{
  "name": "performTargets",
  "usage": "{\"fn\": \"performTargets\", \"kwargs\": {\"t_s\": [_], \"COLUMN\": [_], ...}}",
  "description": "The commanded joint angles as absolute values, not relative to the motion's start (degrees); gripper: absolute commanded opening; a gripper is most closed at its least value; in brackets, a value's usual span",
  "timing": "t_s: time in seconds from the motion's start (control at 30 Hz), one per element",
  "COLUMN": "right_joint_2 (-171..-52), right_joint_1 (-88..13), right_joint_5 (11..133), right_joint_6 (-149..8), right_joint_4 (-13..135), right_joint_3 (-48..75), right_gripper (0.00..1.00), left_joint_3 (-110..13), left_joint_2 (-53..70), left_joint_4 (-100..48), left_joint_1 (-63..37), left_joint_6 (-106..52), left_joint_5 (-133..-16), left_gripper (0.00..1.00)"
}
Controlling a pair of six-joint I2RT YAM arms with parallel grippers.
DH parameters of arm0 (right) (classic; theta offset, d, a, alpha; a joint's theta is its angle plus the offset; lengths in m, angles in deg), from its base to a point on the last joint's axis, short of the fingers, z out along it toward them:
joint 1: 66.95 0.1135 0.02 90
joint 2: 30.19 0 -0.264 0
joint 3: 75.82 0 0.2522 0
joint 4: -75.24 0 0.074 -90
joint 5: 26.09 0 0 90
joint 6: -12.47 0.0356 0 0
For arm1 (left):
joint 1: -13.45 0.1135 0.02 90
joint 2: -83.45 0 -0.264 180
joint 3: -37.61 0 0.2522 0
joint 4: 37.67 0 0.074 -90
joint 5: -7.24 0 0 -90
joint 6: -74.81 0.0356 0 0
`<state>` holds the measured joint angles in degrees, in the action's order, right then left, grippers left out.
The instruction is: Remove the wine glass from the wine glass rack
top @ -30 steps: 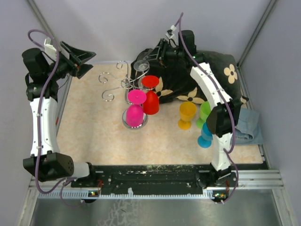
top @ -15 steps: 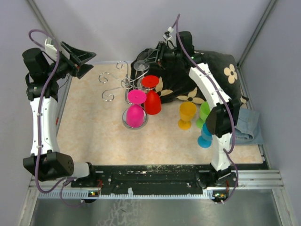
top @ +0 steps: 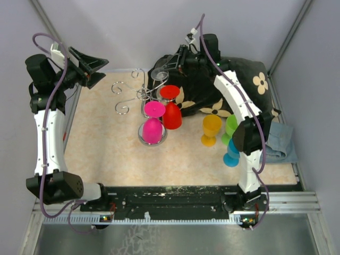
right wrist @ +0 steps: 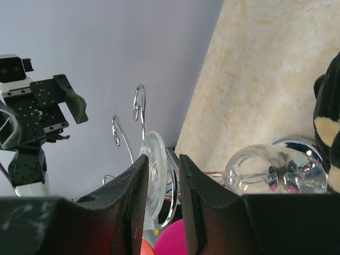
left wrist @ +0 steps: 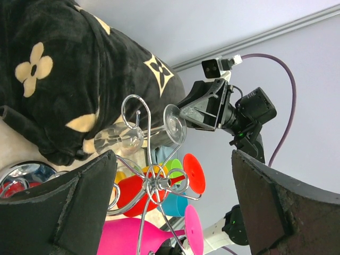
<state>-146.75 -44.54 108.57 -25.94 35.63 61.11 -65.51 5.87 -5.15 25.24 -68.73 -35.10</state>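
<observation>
The wine glass rack is a chrome wire stand with curled hooks at the table's back middle. A clear wine glass hangs from one of its back hooks. In the right wrist view its foot lies against my left finger, and its bowl shows beyond the right finger. My right gripper is open by a narrow gap, and the foot and a chrome hook loop sit between the jaws. My left gripper is wide open and empty at the far left, facing the rack and the clear glass.
A pink glass and a red glass hang upside down on the rack. Yellow, green and blue glasses stand to the right. A black flowered blanket lies behind. A blue cloth lies at the right edge.
My right gripper has closed slightly at the clear glass's foot. The left arm and the glasses have not moved.
</observation>
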Motion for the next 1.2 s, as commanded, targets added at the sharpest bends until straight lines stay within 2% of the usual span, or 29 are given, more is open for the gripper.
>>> {"fn": "performTargets", "kwargs": {"t_s": [0.0, 0.6, 1.17], "right_joint_2": [-145.9, -146.3, -144.9], "right_joint_1": [-45.2, -45.3, -45.2], "right_joint_5": [108.3, 109.6, 110.7], "right_joint_6": [-26.1, -26.3, -28.1], "right_joint_4": [39.1, 38.6, 36.8], "right_joint_3": [65.2, 65.0, 62.0], "right_gripper": [0.3, 0.24, 0.23], "left_joint_3": [-65.8, -66.0, -65.3], "left_joint_2": [5.6, 5.3, 5.6], "left_joint_4": [-7.0, -6.8, -7.1], "left_joint_1": [25.7, 25.7, 25.7], "left_joint_6": [-67.7, -67.2, -67.1], "left_joint_5": [-34.0, -34.0, -33.7], "left_gripper": [0.93, 0.93, 0.92]}}
